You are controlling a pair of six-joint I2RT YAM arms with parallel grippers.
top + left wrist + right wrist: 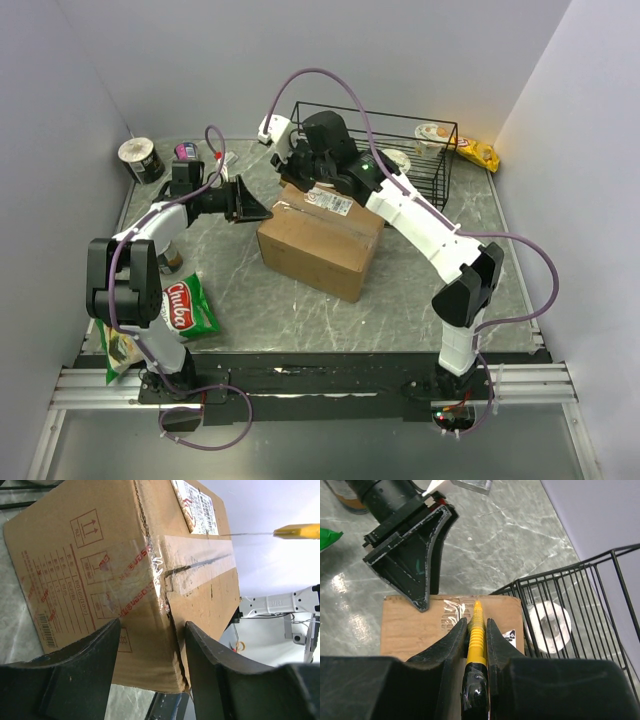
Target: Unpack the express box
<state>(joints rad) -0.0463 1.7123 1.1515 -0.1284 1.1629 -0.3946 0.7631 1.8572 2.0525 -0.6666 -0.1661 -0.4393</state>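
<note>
The express box (320, 240) is a brown carton with a taped seam and a white label, standing mid-table. My left gripper (262, 208) is open at the box's left end. In the left wrist view (152, 625) its fingers frame the box's taped corner (125, 555) without clearly touching it. My right gripper (300, 172) hovers over the box's far top edge, shut on a yellow utility knife (476, 630). The knife tip points at the tape on the box top (415, 625). The knife also shows in the left wrist view (297, 530).
A black wire basket (440, 170) stands behind the box and holds a white roll (549, 625). A green snack bag (185, 305) lies at the front left. A yellow packet (480, 153) lies at the back right. A round container (140, 158) stands at the back left.
</note>
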